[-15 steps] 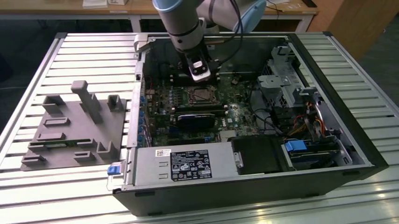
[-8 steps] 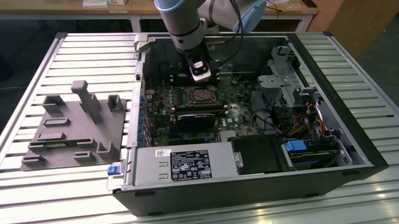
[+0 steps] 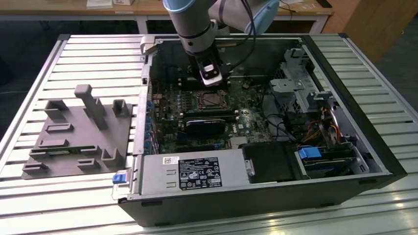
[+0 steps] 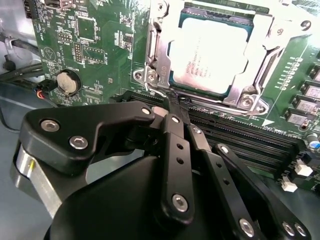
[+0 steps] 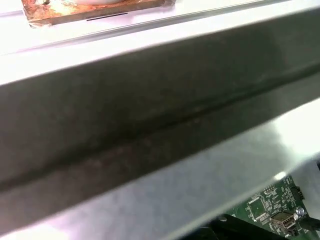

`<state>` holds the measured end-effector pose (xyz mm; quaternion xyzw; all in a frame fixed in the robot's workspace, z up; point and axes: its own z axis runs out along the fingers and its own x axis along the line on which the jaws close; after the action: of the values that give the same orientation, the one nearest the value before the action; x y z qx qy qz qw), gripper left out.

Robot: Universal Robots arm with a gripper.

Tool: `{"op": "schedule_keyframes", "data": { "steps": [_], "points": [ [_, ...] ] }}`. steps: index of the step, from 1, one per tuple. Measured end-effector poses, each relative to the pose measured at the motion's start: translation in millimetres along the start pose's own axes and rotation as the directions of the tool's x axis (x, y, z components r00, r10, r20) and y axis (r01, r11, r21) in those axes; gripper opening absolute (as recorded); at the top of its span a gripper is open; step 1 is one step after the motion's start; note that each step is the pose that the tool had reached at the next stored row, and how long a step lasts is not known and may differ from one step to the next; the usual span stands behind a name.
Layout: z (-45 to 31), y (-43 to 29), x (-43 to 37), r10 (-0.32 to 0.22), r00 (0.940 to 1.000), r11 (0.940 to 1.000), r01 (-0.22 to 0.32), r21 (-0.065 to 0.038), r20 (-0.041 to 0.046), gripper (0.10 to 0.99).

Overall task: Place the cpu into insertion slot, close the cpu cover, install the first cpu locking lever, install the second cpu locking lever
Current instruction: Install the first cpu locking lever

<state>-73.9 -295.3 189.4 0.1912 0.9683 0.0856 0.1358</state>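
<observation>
In the exterior view you have the open computer case [image 3: 385, 171] lying on the slatted table [image 3: 85, 58], filling the centre and the exterior view's right. The arm comes down from the upper middle of the frame, and your gripper [image 3: 213, 82] hangs inside the case just above the insertion slot [image 3: 197, 100], which sits in the green circuit board [image 3: 255, 120] near the frame's centre. A grey moulded fixture [image 3: 78, 132] lies on the table at the exterior view's left. The power supply [image 3: 189, 171] runs along the lower edge of the case.

In the second wrist view the cpu [image 4: 207, 55] lies flat in the slot, silvery top up. The cpu cover [image 4: 157, 50] is down around it, framing it on all sides. Your gripper's two black fingers [image 4: 176, 150] are drawn together, and their tips meet right at one corner of the socket, beside the long black memory slots [image 4: 250, 135]. You cannot tell whether anything thin is pinched between them. A coin cell [image 4: 67, 82] sits on the board, well apart from the socket.

In the first wrist view a blurred grey metal wall [image 5: 150, 125] of the case crosses the picture, with a corner of the green board beyond it.
</observation>
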Motion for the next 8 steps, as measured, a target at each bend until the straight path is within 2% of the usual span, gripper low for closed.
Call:
{"op": "schedule_keyframes", "data": {
  "steps": [8],
  "points": [
    [0.3, 0.2, -0.6, 0.001, 1.0000, 1.0000, -0.001, -0.001, -0.0021, 0.102]
  ]
}}
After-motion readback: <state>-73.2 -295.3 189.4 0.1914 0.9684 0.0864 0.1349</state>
